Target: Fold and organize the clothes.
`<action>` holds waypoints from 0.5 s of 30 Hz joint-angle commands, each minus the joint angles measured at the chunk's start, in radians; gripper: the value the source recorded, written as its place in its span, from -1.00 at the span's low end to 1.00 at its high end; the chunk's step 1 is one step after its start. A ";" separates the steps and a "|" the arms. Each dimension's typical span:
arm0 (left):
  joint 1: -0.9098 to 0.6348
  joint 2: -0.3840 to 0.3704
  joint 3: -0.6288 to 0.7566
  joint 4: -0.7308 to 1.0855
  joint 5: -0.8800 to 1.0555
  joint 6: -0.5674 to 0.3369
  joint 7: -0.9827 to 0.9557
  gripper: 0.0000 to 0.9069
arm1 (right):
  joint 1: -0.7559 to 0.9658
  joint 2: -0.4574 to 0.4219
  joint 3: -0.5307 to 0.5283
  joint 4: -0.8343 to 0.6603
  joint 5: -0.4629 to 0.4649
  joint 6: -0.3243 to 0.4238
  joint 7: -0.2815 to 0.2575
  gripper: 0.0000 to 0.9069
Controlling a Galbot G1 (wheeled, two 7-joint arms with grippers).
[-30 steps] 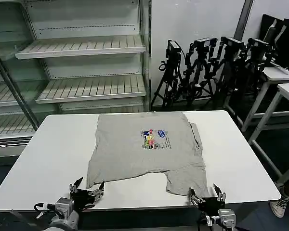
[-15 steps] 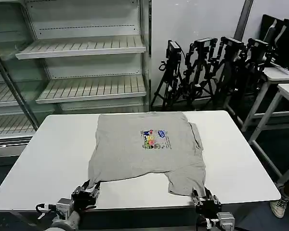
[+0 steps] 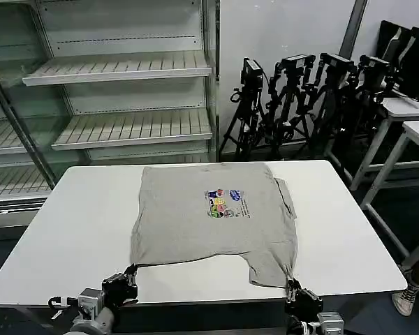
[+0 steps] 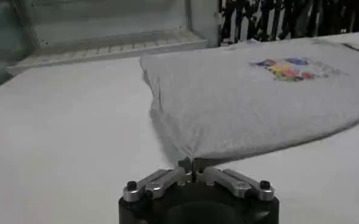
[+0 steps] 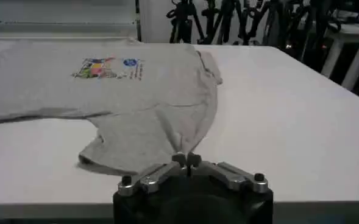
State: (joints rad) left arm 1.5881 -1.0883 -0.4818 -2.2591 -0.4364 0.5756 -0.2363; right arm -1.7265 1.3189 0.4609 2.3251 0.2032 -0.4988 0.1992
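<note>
Light grey short-sleeved soft T-shirt (image 3: 213,213) lay print-up on the white table (image 3: 70,230). Since a second earlier, both grippers had closed: left gripper (image 4: 193,163) pinched the near hem corner, right gripper (image 5: 186,160) the near sleeve edge. Fold lift judged next.

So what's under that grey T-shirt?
The white table lies under the grey T-shirt. The left gripper and right gripper pinch its near corners. Anything beneath the fabric is hidden.
</note>
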 commanded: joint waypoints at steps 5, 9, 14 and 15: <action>0.213 -0.020 -0.096 -0.210 0.022 -0.002 -0.004 -0.96 | -0.215 -0.064 0.064 0.213 -0.010 0.077 0.002 -1.00; 0.293 -0.033 -0.141 -0.250 0.019 0.000 -0.011 -0.96 | -0.280 -0.079 0.099 0.257 -0.005 0.108 0.002 -1.00; 0.303 -0.031 -0.178 -0.270 0.011 -0.003 -0.016 -0.96 | -0.228 -0.077 0.117 0.255 0.031 0.154 0.022 -1.00; 0.275 -0.025 -0.178 -0.262 0.009 -0.004 -0.017 -0.96 | -0.185 -0.075 0.116 0.245 0.045 0.156 0.031 -1.00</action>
State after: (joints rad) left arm 1.7822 -1.1167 -0.5920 -2.4456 -0.4261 0.5754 -0.2498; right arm -1.9107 1.2582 0.5384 2.5068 0.2048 -0.4092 0.2072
